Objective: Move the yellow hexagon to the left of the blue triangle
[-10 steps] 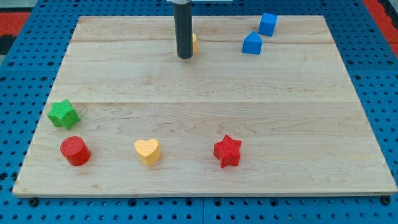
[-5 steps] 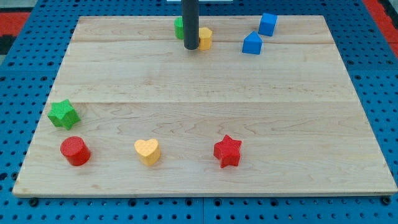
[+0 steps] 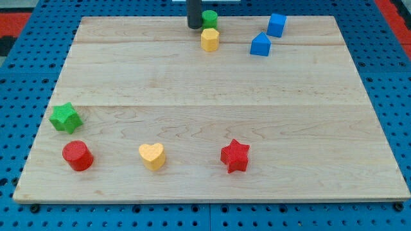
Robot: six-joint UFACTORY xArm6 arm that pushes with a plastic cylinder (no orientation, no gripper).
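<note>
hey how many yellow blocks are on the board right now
2. The yellow hexagon sits near the view's top, just below the green block beside my tip. The yellow heart lies near the view's bottom. None looks hidden.

Work surface: pale wooden board [image 3: 212, 122], made of several planks joined lengthwise, seams visible; grain runs left-right. Board sits on blue perforated panel [image 3: 16, 96] w/ regular hole grid, visible on all sides. Red perforated sections at view's top-left corner [image 3: 13, 16] and top-right corner [image 3: 395, 9]. Lighting even, soft shadows only. Walls, floor, windows: not visible in camera view.
</note>
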